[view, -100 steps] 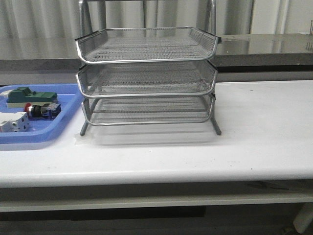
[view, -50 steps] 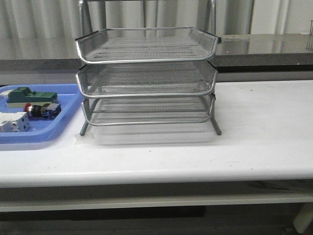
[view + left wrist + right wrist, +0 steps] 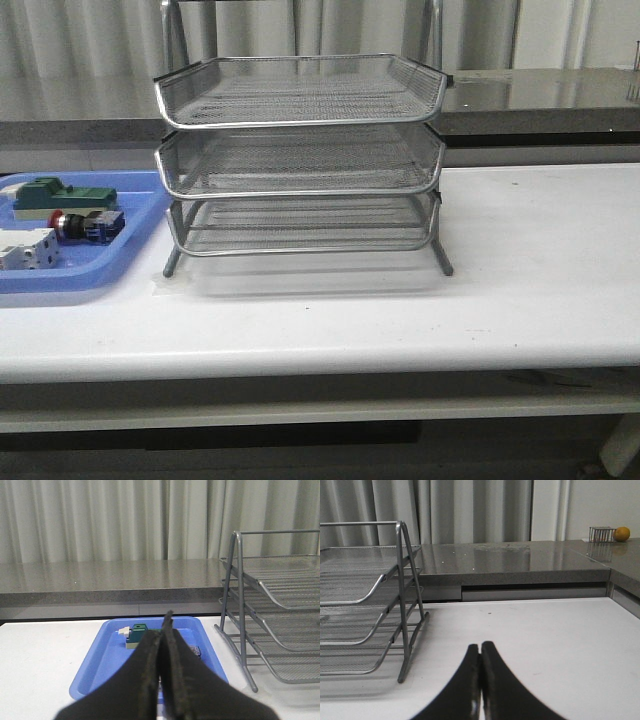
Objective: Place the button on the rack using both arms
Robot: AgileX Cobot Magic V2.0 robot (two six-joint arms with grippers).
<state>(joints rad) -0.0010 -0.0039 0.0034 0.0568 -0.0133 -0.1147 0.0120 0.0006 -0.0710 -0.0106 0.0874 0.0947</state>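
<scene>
The button [image 3: 85,226], red cap and black-blue body, lies on its side in the blue tray [image 3: 100,275] at the table's left. The three-tier silver wire rack [image 3: 300,160] stands mid-table and also shows in the left wrist view [image 3: 280,610] and the right wrist view [image 3: 365,610]. Neither arm shows in the front view. My left gripper [image 3: 164,630] is shut and empty, back from the tray; its fingers hide most of the button [image 3: 196,651]. My right gripper [image 3: 480,650] is shut and empty over bare table, right of the rack.
The blue tray [image 3: 115,660] also holds a green block [image 3: 60,196] and a white block [image 3: 25,249]. A grey counter [image 3: 540,95] runs behind the table. A small wire basket [image 3: 601,534] and an orange ball [image 3: 622,533] sit far off on it.
</scene>
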